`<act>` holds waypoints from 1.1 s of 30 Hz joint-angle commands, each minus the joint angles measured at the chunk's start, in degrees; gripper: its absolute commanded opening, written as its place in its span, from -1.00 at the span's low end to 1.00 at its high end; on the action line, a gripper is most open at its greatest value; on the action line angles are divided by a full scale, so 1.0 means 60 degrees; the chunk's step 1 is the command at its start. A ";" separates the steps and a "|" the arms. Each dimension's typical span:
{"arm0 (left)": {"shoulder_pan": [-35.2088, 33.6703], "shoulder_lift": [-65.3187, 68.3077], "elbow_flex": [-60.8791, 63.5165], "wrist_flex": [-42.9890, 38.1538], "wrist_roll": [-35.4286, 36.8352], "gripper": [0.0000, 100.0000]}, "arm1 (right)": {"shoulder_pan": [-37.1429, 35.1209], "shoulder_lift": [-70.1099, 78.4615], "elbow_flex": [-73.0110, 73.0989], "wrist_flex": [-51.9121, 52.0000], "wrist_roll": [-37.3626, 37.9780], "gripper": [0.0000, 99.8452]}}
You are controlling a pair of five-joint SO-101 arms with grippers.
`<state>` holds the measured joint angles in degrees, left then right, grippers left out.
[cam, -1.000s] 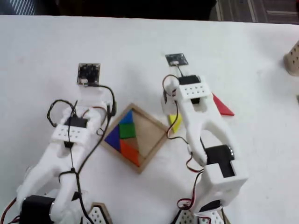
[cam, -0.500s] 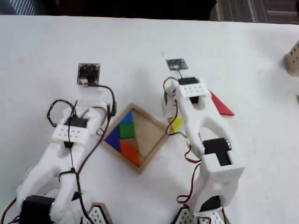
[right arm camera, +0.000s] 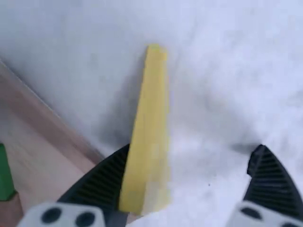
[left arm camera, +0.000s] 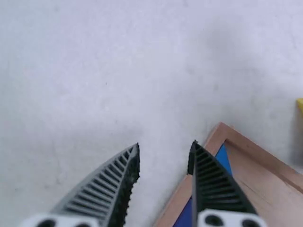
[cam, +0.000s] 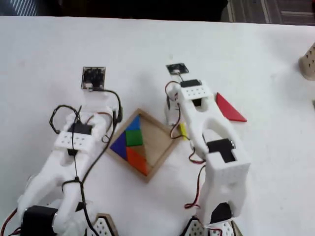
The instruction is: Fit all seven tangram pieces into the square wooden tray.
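red triangle (cam: 229, 109) beside right arm (cam: 216, 147)

Bright, diffuse light falls evenly on the white bench (cam: 256, 59). Shadows are soft and short; the room behind is dark.

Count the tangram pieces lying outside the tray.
2. Yellow piece beside the tray's right corner, at the right claw; red triangle farther right on the table. Others may be hidden.

Tray (cam: 160, 141): mid-counter, between the two arms.
Fitted pieces (cam: 134, 142): in the tray's left half.
Small piece (cam: 183, 130): just beside the tray's right corner.
Triangle (cam: 228, 108): farther toward the counter's right edge.
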<state>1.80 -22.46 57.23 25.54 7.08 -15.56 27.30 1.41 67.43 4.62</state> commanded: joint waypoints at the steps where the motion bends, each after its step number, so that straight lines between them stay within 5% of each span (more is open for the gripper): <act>1: -0.0095 -0.0022 -0.0454 -0.0220 -0.0117 -0.64 | 0.0007 0.0462 -0.1114 0.0681 0.0176 -0.35; 6: -0.0095 -0.0022 -0.0454 -0.0220 -0.0117 -0.64 | 0.0037 0.1004 -0.1832 0.1136 0.0161 -0.39; 15: -0.0095 -0.0022 -0.0454 -0.0234 -0.0117 -0.64 | 0.0256 0.0813 -0.1817 0.0872 0.0161 -0.98; 33: -0.0095 -0.0022 -0.0513 -0.0278 -0.0117 -0.64 | -0.0066 -0.1458 -0.0821 0.1868 0.0161 -0.96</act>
<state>1.80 -22.46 57.23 25.54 7.08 -13.19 25.19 -5.01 78.07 4.79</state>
